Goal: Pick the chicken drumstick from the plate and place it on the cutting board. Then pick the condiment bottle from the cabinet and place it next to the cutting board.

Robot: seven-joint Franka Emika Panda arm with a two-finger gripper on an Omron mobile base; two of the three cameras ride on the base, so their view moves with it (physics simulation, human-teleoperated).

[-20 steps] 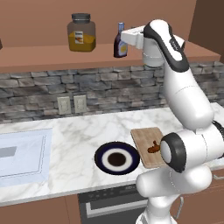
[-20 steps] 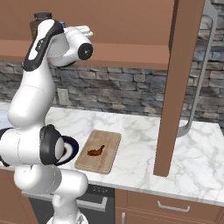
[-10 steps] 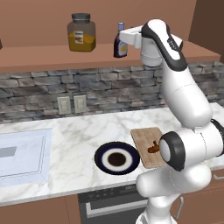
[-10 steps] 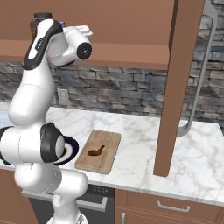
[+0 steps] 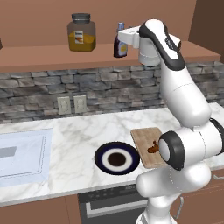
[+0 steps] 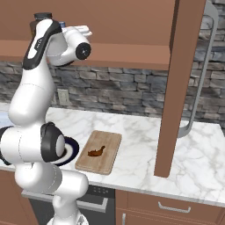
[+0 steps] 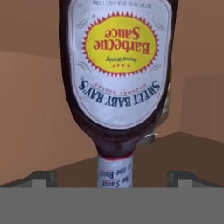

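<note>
The gripper [image 7: 112, 178] is wide open around the barbecue sauce bottle [image 7: 119, 78] on the cabinet [image 5: 52, 59], ready to squeeze it.

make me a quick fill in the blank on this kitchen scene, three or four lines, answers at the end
1. The chicken drumstick lies on the ____.
2. The condiment bottle stands on the cabinet to the ____ of the orange-filled jar in the left base view.
3. The gripper reaches toward the bottle with its jaws ____.
4. The plate now holds ____.

Missing words: cutting board; right; open; nothing
</note>
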